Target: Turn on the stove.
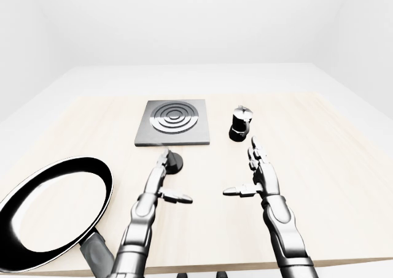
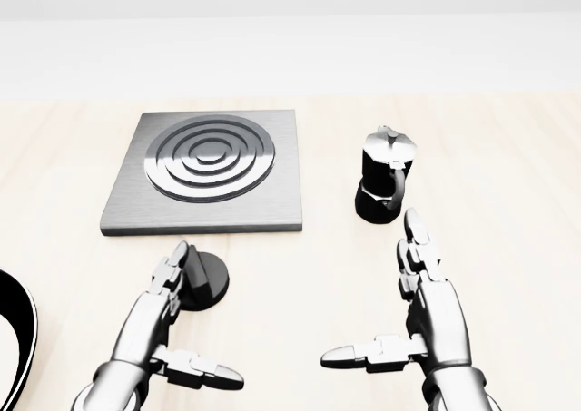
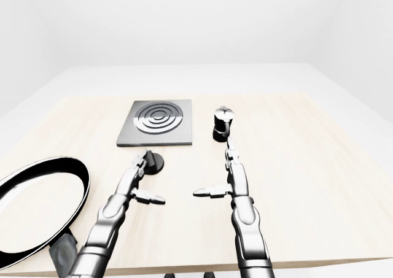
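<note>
While your desk (image 1: 344,167) spreads pale under everything, the frying pan (image 1: 52,207) sits at its lower left in the left-eye view. Your stove (image 2: 209,171) lies flat at upper centre, its black knob (image 2: 207,278) just below it. Your left hand (image 2: 168,325) is open, fingertips at the knob. Your right hand (image 2: 422,316) is open too, below the moka pot (image 2: 385,187).

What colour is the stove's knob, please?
Black, clearest in the head view: the knob.
</note>
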Available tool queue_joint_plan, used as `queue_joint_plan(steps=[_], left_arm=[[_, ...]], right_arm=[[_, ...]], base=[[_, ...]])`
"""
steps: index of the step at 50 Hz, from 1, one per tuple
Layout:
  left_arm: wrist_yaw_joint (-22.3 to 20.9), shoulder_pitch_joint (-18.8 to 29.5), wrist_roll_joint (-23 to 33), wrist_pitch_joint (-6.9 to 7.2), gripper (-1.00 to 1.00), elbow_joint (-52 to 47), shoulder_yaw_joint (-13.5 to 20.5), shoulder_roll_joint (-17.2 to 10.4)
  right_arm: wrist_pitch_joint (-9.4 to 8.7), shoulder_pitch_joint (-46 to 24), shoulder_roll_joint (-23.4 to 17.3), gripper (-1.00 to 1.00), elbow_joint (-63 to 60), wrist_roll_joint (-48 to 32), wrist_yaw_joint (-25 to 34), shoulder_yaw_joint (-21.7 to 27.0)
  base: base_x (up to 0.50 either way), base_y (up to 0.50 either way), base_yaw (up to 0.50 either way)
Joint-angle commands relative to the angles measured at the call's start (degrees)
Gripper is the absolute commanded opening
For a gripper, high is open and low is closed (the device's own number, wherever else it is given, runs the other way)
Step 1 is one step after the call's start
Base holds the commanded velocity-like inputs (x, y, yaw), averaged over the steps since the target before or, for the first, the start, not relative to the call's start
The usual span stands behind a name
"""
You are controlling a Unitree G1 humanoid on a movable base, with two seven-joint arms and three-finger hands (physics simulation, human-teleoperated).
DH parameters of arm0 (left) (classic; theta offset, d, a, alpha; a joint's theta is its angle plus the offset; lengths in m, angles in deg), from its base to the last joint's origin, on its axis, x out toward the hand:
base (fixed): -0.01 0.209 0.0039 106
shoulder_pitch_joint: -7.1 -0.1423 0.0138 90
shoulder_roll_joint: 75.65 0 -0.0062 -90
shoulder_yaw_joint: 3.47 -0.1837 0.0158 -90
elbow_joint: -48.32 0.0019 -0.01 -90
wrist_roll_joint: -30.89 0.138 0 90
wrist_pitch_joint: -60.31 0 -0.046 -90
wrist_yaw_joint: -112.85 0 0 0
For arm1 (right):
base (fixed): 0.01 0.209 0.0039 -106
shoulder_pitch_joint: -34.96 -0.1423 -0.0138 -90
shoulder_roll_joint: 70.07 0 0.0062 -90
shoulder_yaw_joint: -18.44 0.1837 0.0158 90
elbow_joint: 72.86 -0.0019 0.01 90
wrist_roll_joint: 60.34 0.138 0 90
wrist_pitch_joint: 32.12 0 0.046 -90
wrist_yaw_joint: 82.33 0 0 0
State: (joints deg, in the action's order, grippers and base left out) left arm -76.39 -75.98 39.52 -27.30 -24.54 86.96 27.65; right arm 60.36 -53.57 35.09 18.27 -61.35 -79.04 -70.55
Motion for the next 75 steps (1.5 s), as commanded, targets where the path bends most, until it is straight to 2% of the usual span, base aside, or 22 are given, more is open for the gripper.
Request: queue_joint_plan(steps=[1,12,14,18,22,40,51,75], left_arm=[[-1.81,-1.18,0.4,0.9,1.0,-2.28,-0.87,0.37],[-2.77,-2.8,1.19,1.38,1.0,-5.24,-1.48,0.6],[-3.09,-3.26,1.33,1.95,1.0,-6.46,-1.64,0.65],[-3.3,-3.65,1.49,1.76,1.0,-6.8,-1.78,0.74],[-4.13,-5.08,1.91,2.6,1.0,-9.73,-2.51,0.93],[-4.64,-6.96,2.03,2.61,1.0,-15.37,-2.82,1.15],[-3.0,-7.8,1.81,2.61,1.0,-18.72,-2.34,1.12],[-1.29,-9.06,1.42,2.61,1.0,-28.33,-1.11,0.97]], right_arm=[[-0.2,-0.19,-0.02,1.0,0.11,0.05,-0.08,0.09],[-0.2,-0.25,-0.01,1.0,0.23,-0.01,-0.13,0.0],[-0.2,0.0,0.03,1.0,-0.07,-0.12,-0.12,-0.13],[0.01,-0.02,0.01,1.0,0.16,-0.13,-0.06,-0.1],[-0.16,0.18,0.03,1.0,-0.18,-0.22,0.03,-0.21],[-0.03,0.13,0.02,1.0,0.03,-0.31,0.19,-0.22],[0.23,0.0,0.01,1.0,0.41,-0.3,0.13,-0.16],[-1.37,-0.82,-0.13,1.0,-0.47,0.36,-0.57,0.52]], base=[[0.0,0.0,0.0],[0.0,0.0,0.0],[0.0,0.0,0.0],[0.0,0.0,0.0],[0.0,0.0,0.0],[0.0,0.0,0.0],[0.0,0.0,0.0],[0.0,0.0,0.0]])
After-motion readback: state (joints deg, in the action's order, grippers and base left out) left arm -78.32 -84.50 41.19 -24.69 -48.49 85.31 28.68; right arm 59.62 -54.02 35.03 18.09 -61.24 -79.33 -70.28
